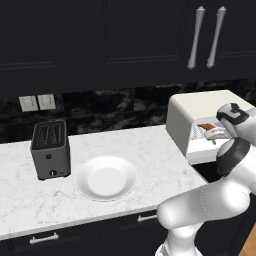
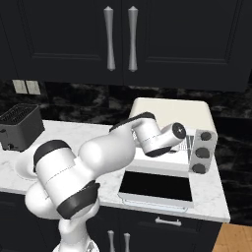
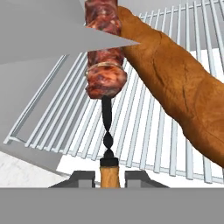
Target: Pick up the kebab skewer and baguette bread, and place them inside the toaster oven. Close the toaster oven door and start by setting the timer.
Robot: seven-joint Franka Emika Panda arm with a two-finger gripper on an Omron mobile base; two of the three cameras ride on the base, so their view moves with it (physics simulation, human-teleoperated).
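Observation:
My gripper (image 3: pixel 110 177) is shut on the orange end piece of the kebab skewer (image 3: pixel 104 74), whose reddish-brown meat chunks hang just above the wire rack (image 3: pixel 144 131). The baguette bread (image 3: pixel 175 87) lies on that rack, right beside the skewer. In the left base view the skewer (image 1: pixel 207 131) shows in the mouth of the cream-white toaster oven (image 1: pixel 200 112), with my hand reaching in. The toaster oven door (image 2: pixel 156 187) lies folded down flat in front of the toaster oven (image 2: pixel 172 115). Three dark knobs (image 2: pixel 202 152) sit on its right side.
A white plate (image 1: pixel 106 177) rests on the marble counter (image 1: pixel 145 145), left of the oven. A dark grey two-slot toaster (image 1: pixel 50 148) stands further left. Dark wall cabinets with silver handles (image 1: pixel 196 37) hang above.

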